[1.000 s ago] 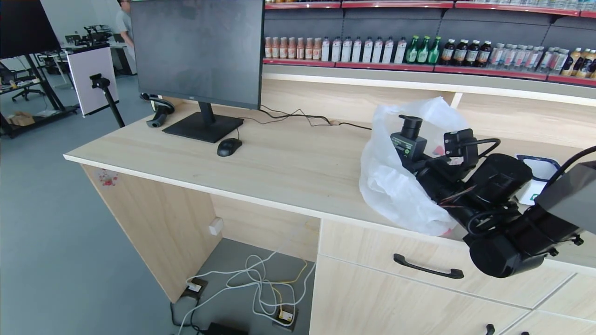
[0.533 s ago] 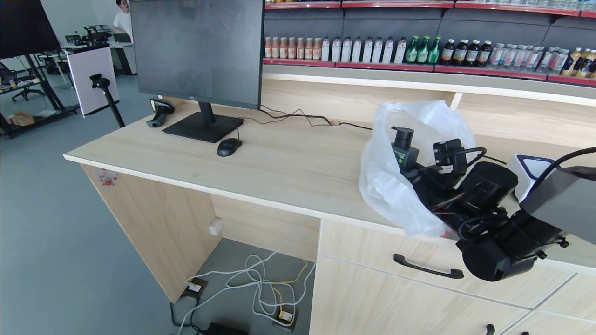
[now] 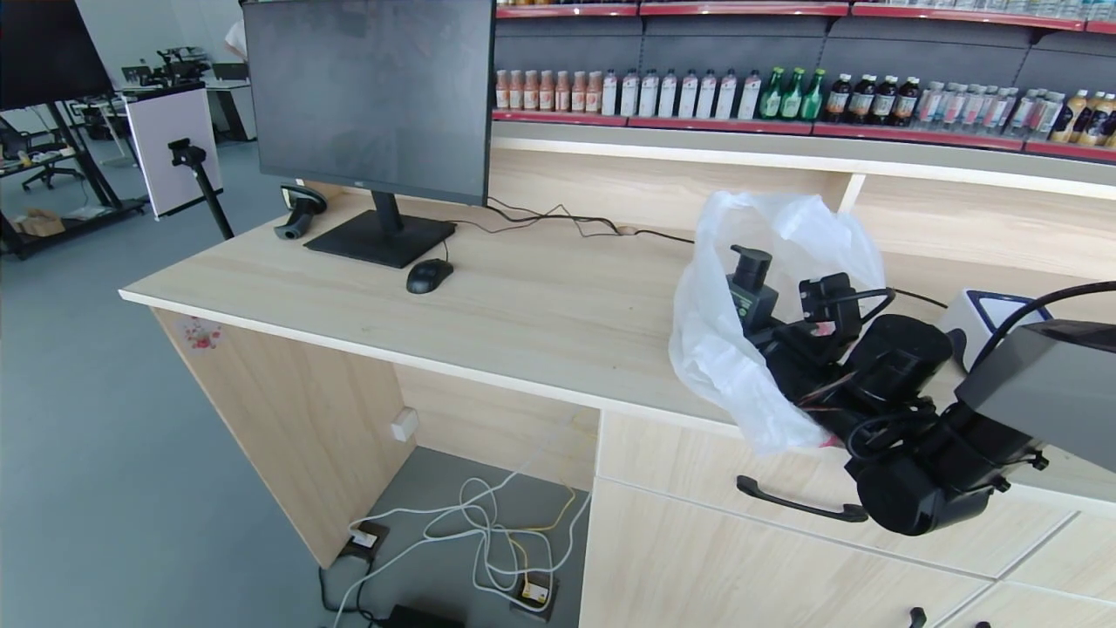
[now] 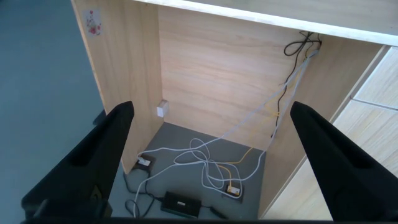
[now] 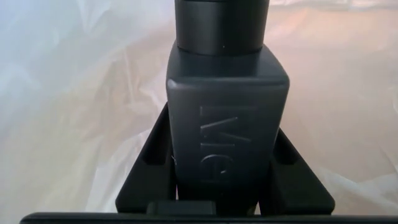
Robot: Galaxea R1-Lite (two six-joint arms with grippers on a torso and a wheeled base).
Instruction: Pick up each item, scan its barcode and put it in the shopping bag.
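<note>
- right gripper (image 3: 757,307) clamped on dark bottle (image 3: 750,277), long axis upright, cap up.
- bottle sits in the shopping bag (image 3: 715,349) mouth; bag's hollow lies below it.
- left gripper (image 4: 211,134) spread, empty, well apart.

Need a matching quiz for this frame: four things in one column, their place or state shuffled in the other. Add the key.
1. dark bottle
2. mouse
3. handheld scanner
4. left claw

A. open, above the floor cables
B. left of the monitor stand, at the counter's left end
C. gripped by the right claw, at the shopping bag
D. in front of the monitor stand

Pairs: 1-C, 2-D, 3-B, 4-A.
</note>
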